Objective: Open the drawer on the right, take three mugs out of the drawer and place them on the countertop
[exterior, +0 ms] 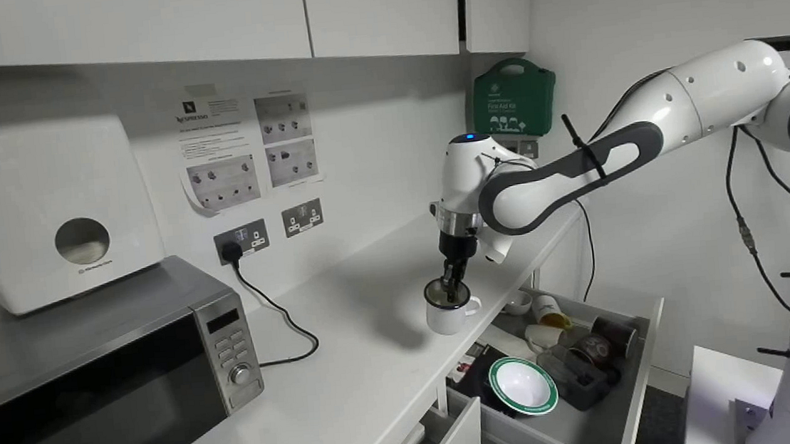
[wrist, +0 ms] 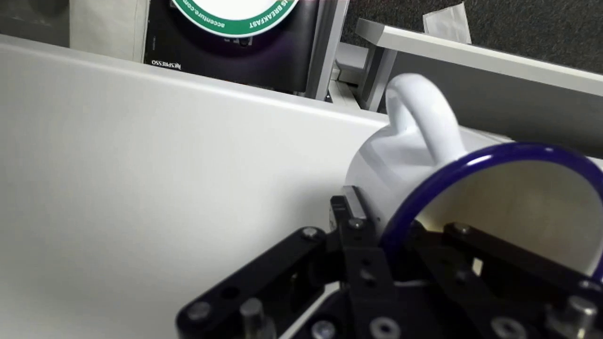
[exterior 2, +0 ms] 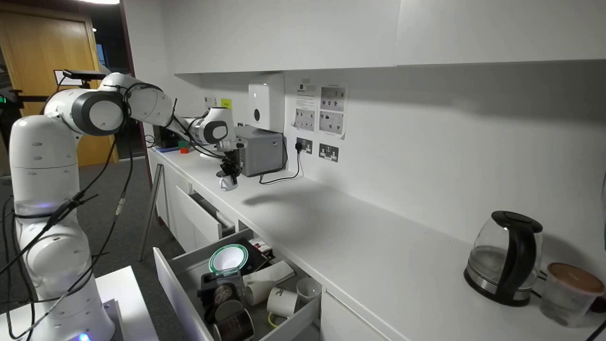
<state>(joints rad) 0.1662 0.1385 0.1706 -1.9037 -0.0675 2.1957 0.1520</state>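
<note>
Wrist view: by the gripper (wrist: 384,226), the white mug (wrist: 490,197) is clamped at one wall, presumably as its body is too wide, and held over the countertop (wrist: 165,188), contact unclear; in both exterior views the drawer (exterior: 598,419) is pulled out, likely for further mugs (exterior: 547,309)

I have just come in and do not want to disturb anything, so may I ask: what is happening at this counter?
A robot arm is at work: its gripper is closed on a white mug with a dark blue rim, pinching the mug's wall from inside and outside. The mug is out of the wide drawer, near the front edge of the countertop; whether it touches the surface, I cannot tell. That drawer stands open, with other mugs and a green-rimmed white dish in it.
</note>
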